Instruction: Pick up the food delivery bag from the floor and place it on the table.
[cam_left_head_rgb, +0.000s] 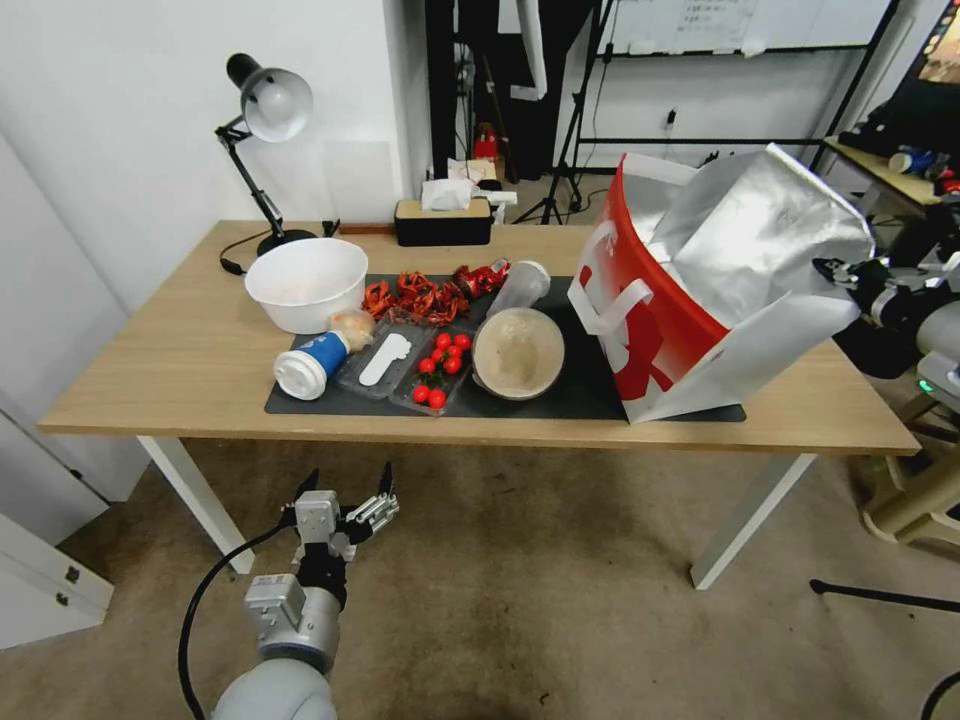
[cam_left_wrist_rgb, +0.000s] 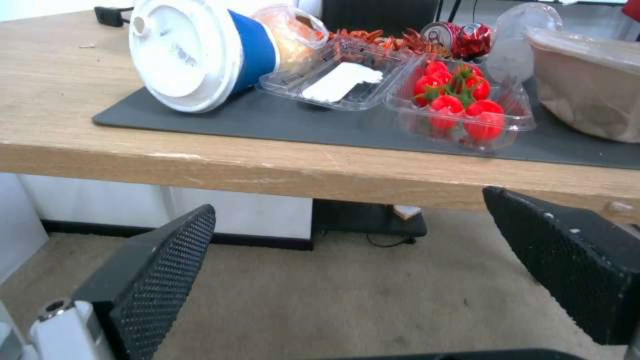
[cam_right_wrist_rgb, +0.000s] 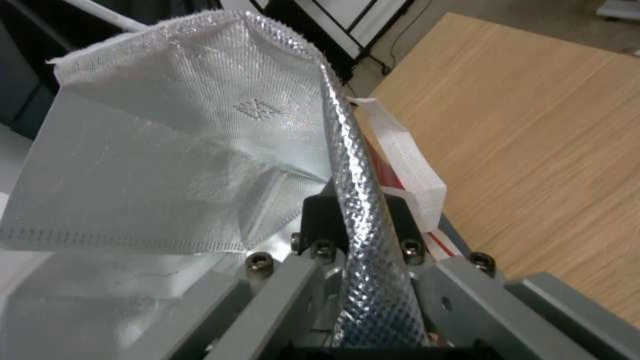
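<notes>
The food delivery bag (cam_left_head_rgb: 700, 290), red and white with silver foil lining, rests tilted on the right half of the table (cam_left_head_rgb: 150, 340), its bottom partly on the dark grey mat (cam_left_head_rgb: 600, 395). My right gripper (cam_left_head_rgb: 850, 270) is at the bag's right rim. In the right wrist view the foil edge of the bag (cam_right_wrist_rgb: 187, 150) runs between the jaws of the right gripper (cam_right_wrist_rgb: 360, 200), which are shut on it. My left gripper (cam_left_head_rgb: 345, 490) hangs open and holds nothing, at about table-top height just in front of the table's front edge (cam_left_wrist_rgb: 200, 165).
On the mat lie a white bowl (cam_left_head_rgb: 305, 280), a tipped blue cup (cam_left_head_rgb: 310, 365), a tray of cherry tomatoes (cam_left_head_rgb: 440, 365) and a lidded paper bowl (cam_left_head_rgb: 518, 352). A desk lamp (cam_left_head_rgb: 265, 110) and a tissue box (cam_left_head_rgb: 442, 220) stand at the back. A white cabinet (cam_left_head_rgb: 40, 580) is at the left.
</notes>
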